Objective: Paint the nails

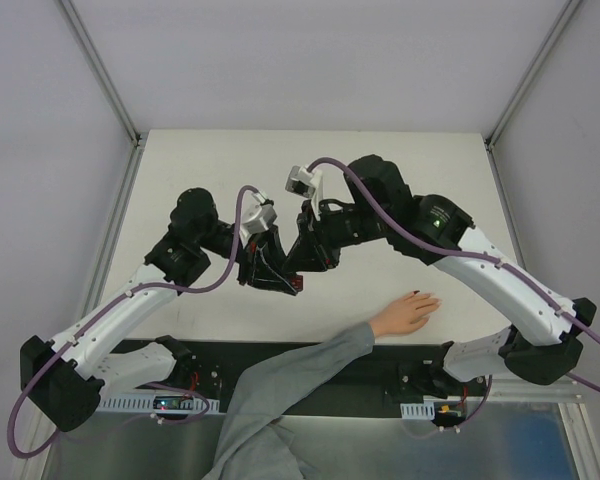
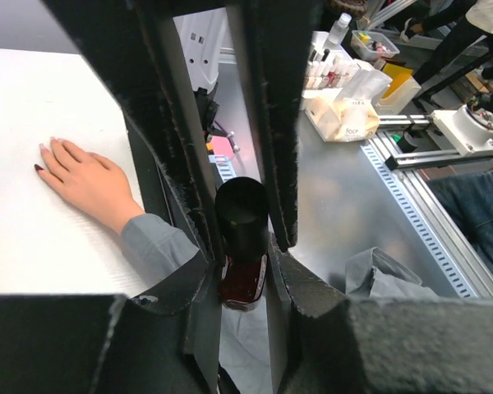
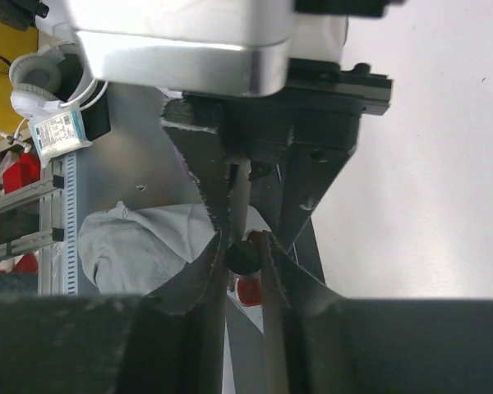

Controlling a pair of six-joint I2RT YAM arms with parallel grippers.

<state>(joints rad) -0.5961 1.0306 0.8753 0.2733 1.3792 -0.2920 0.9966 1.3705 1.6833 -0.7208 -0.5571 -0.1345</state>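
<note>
A bare hand with a grey sleeve lies flat on the white table, near the front right. It also shows in the left wrist view, where one nail is dark red. My left gripper is shut on the body of a small dark red bottle. My right gripper is shut on the bottle's black cap, with the red glass just under it. Both grippers meet left of the hand, apart from it. The bottle is mostly hidden in the top view.
The table's front edge meets a black base plate. In the left wrist view, a metal bench holds a white box of supplies and a slotted rail. Pale cloth lies below in the right wrist view.
</note>
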